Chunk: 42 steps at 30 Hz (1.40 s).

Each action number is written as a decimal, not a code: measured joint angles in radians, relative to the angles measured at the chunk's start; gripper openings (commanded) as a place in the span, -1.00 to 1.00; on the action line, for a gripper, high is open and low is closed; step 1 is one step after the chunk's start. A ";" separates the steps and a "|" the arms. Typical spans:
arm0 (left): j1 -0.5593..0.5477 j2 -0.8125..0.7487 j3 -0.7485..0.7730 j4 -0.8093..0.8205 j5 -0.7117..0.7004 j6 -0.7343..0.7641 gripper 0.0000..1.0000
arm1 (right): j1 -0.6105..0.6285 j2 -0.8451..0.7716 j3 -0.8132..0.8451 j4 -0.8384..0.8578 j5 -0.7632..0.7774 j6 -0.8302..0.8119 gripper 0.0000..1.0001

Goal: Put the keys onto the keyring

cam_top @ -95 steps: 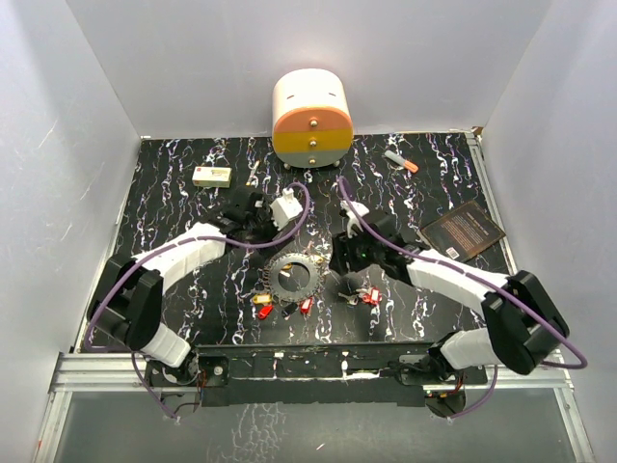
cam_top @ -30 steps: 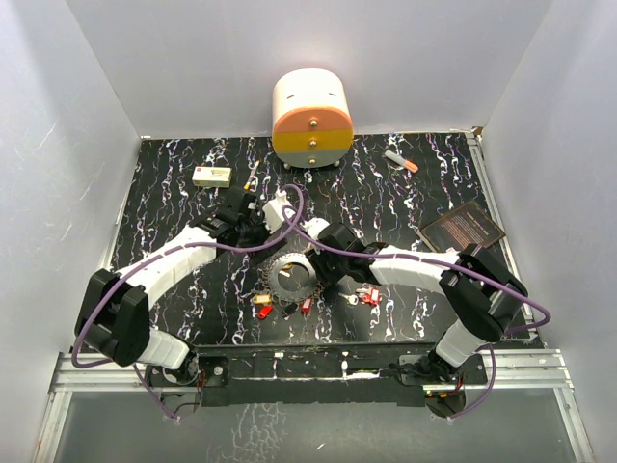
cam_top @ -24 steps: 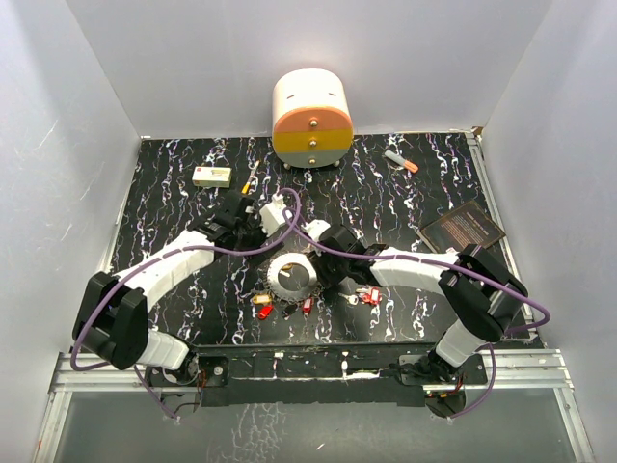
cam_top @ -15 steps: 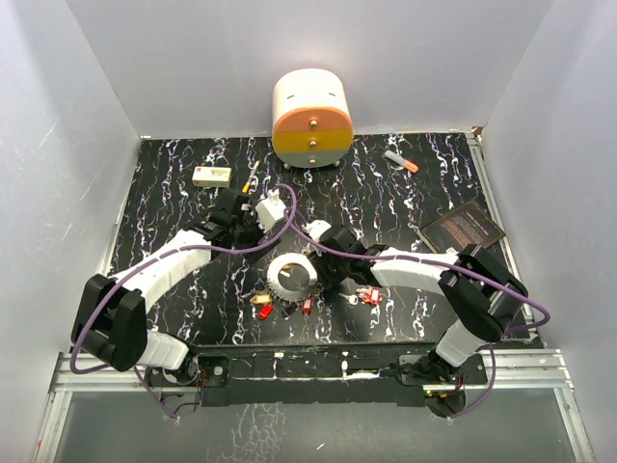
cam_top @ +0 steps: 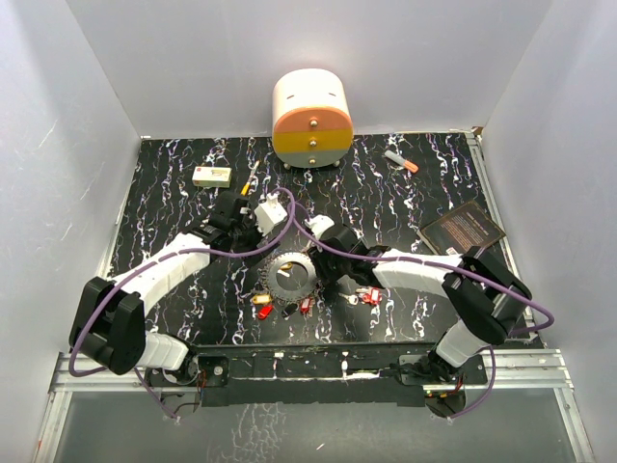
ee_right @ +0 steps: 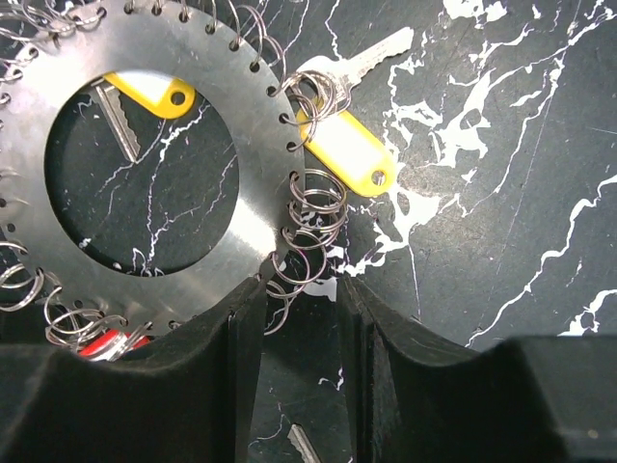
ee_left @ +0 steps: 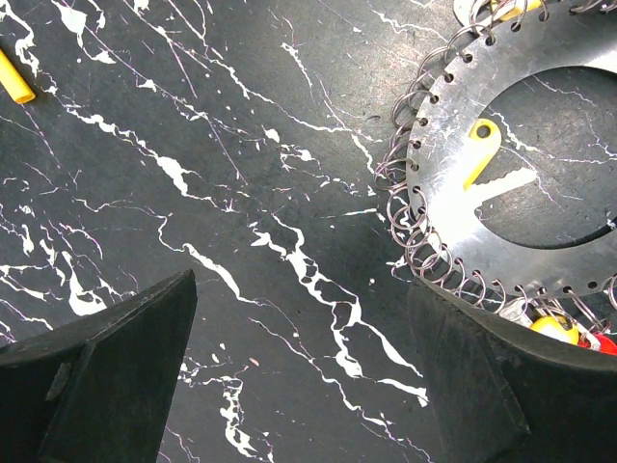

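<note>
The large flat grey-silver metal keyring [ee_right: 265, 164] lies on the black marbled surface [ee_left: 193, 145]. The right end effector [ee_right: 301, 289] straddles the wire loops at its rim. The left end effector [ee_left: 299, 289] hovers beside it, spread wide. A small yellow-headed key [ee_right: 145, 92] lies in the ring's hole.

Right wrist view: ring [ee_right: 241, 193] cut off at 9 and 12 o'clock edges. Keys [ee_right: 101, 345] at ring's 7 o'clock half hidden behind right gripper [ee_right: 301, 299] finger; only red shows. Key blade [ee_right: 303, 446] at 6 o'clock runs off frame, head unseen. Fingers don't pinch wire loops [ee_right: 310, 231] yet, just straddle them. Left wrist view: ring cut at 12 and 3 o'clock; yellow stick [ee_left: 13, 75] at 10 o'clock cropped; keys at 4 o'clock tucked behind blurred left gripper [ee_left: 301, 289] finger. Top view: keys too small for you to count.
</note>
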 measured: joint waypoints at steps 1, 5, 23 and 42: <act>0.000 0.000 0.000 0.000 0.000 0.000 0.78 | 0.000 -0.002 0.000 0.002 0.001 0.005 -0.20; 0.000 -0.001 0.000 0.000 0.000 0.000 0.78 | 0.000 -0.013 0.001 0.011 0.003 0.023 -0.17; 0.000 -0.007 -0.028 0.014 0.000 0.000 0.77 | -0.026 -0.021 0.037 -0.066 -0.029 0.127 -0.34; 0.000 -0.021 -0.032 0.018 0.001 0.000 0.77 | -0.133 -0.138 -0.111 0.026 -0.055 0.701 -0.34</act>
